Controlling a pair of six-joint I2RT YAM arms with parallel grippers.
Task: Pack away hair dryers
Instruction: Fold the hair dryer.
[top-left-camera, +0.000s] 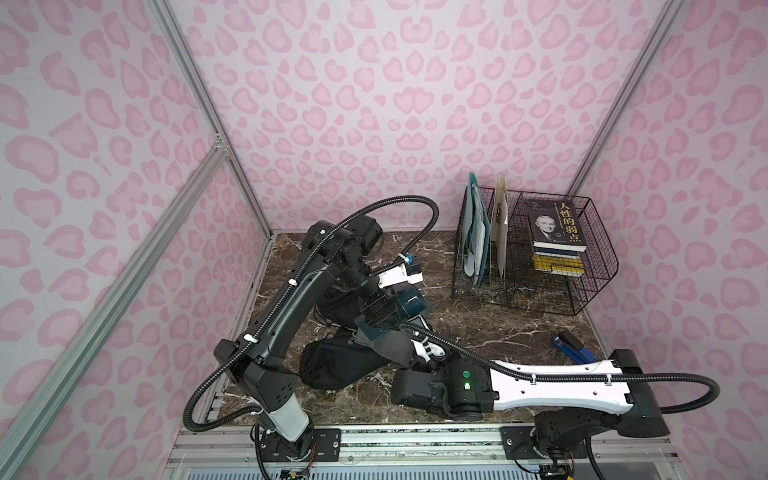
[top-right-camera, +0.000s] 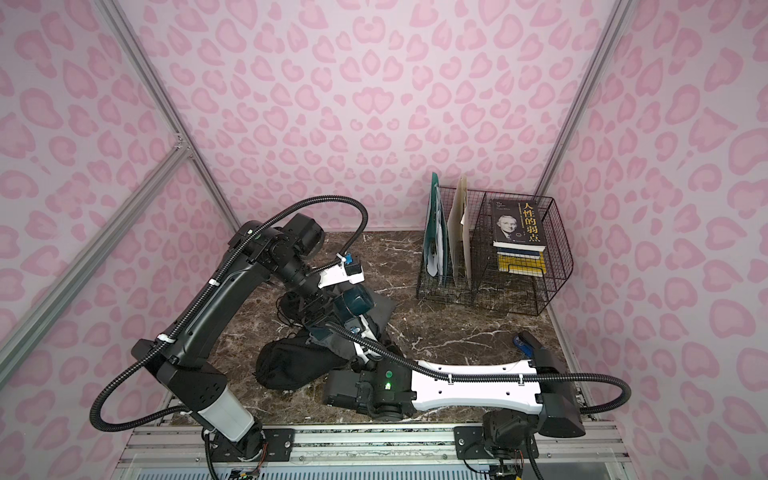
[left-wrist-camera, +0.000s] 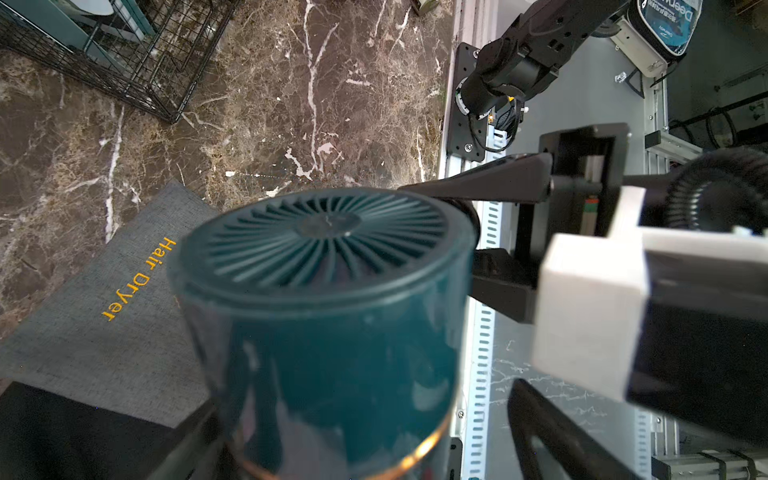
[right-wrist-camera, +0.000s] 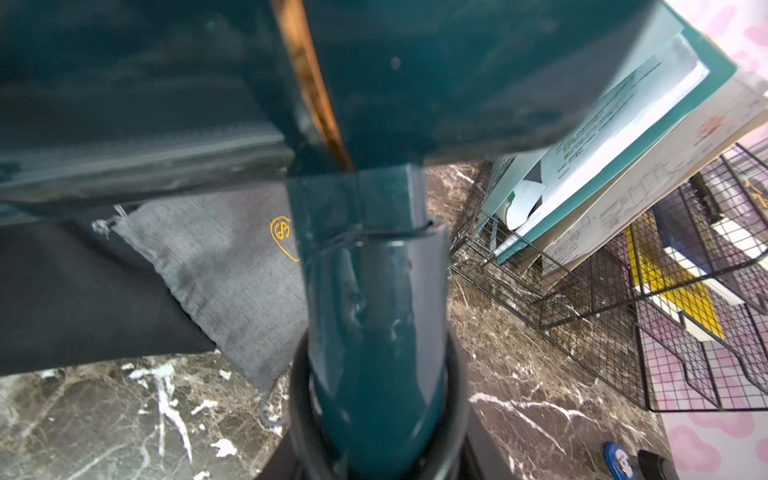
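Observation:
A dark teal hair dryer (top-left-camera: 410, 300) with a thin coppery barrel band is held above the table's middle. My right gripper (right-wrist-camera: 374, 415) is shut on its handle (right-wrist-camera: 365, 291). My left gripper (left-wrist-camera: 365, 436) is open, its fingers on either side of the barrel (left-wrist-camera: 332, 332), with a gap showing at one finger (left-wrist-camera: 540, 432). The vented rear grille (left-wrist-camera: 328, 237) faces the left wrist camera. A grey pouch printed "Hair Dryer" (left-wrist-camera: 104, 316) lies under the dryer, with a black pouch (left-wrist-camera: 62, 432) beside it. In both top views the arms hide most of the dryer.
A bulging black pouch (top-left-camera: 332, 365) lies at the front left of the marble table (top-left-camera: 478, 328). A black wire rack (top-left-camera: 540, 291) with folders and stacked books (top-left-camera: 557, 232) stands at the back right. A blue-black stapler (top-left-camera: 573, 345) lies near the right edge.

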